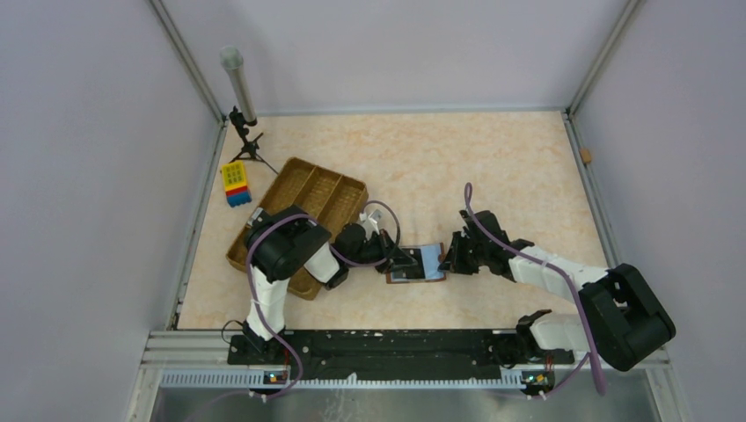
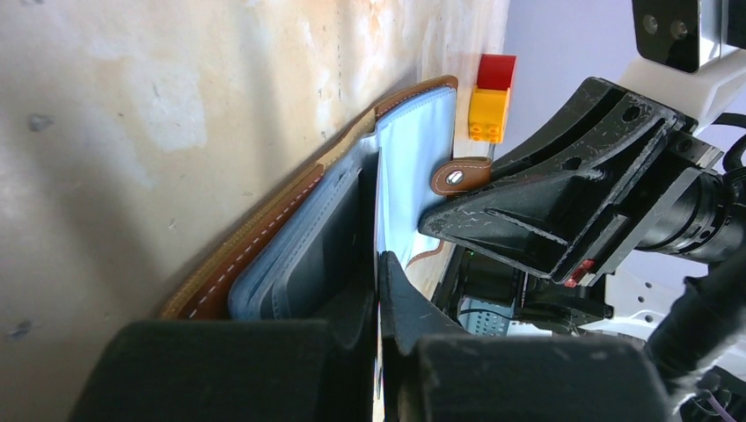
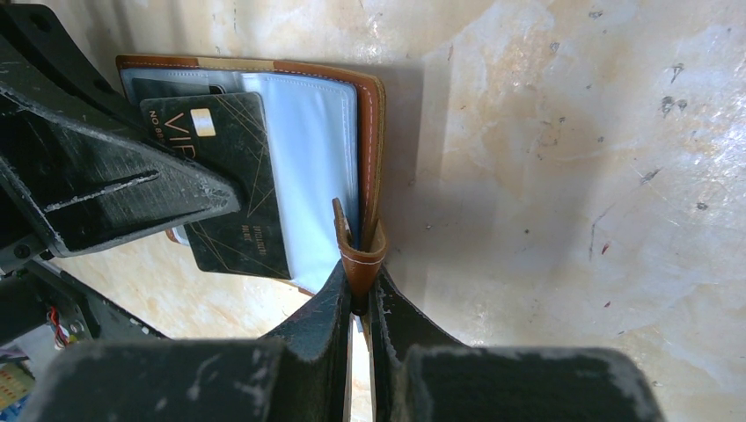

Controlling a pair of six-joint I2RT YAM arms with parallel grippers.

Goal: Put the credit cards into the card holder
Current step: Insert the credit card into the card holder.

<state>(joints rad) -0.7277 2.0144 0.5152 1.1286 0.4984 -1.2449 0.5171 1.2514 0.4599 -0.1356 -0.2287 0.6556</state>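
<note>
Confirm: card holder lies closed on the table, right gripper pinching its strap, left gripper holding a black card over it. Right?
No, the card holder lies open, not closed; the right wrist view shows its pale inner sleeves. The rest stands: it is on the table, the right gripper pinches its strap, and the left gripper holds a black card over it.

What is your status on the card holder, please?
Left end effector shut on dark credit card, angled across the open card holder. Right end effector shut on its strap. No obstruction seen.
</note>
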